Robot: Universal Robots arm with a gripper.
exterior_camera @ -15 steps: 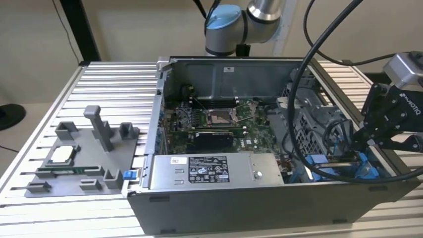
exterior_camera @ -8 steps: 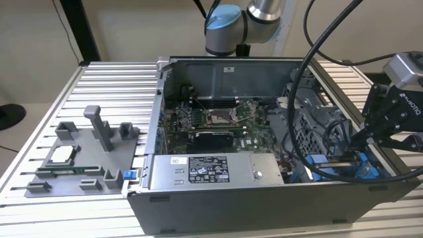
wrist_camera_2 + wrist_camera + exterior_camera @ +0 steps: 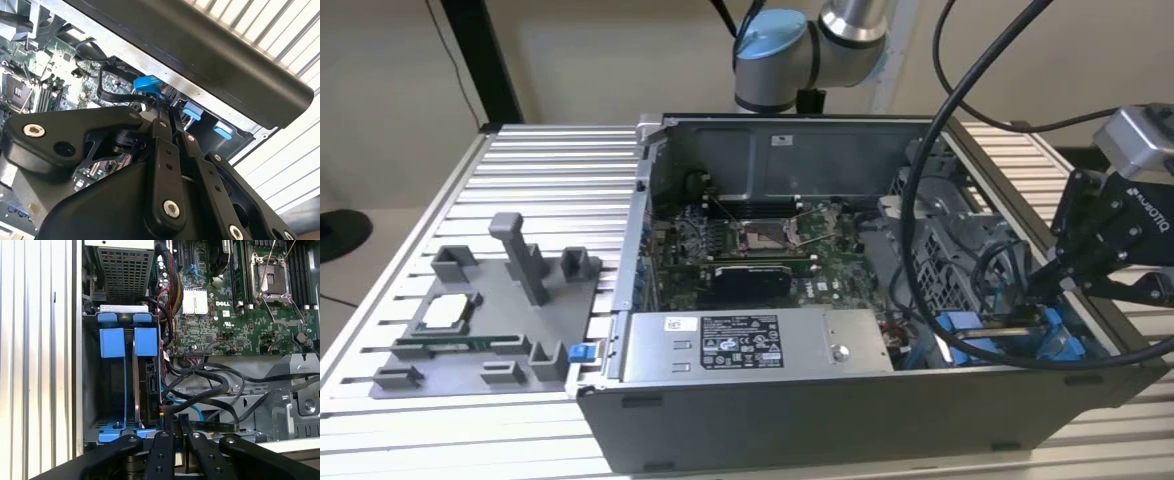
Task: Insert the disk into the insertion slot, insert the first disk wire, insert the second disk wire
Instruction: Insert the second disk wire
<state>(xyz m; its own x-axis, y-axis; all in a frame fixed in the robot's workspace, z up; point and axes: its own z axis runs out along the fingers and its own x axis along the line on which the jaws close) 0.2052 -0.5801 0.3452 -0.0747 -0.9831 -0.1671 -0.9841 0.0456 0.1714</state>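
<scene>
The black gripper, clenched close (on what, if anything, I cannot tell), hangs just beside the near end of the silver-grey, blue-framed disk, seated edgewise in the grey metal insertion slot, its long axis running straight away.

Arm bent over, pincer tilted downward, fingers closed together
</scene>
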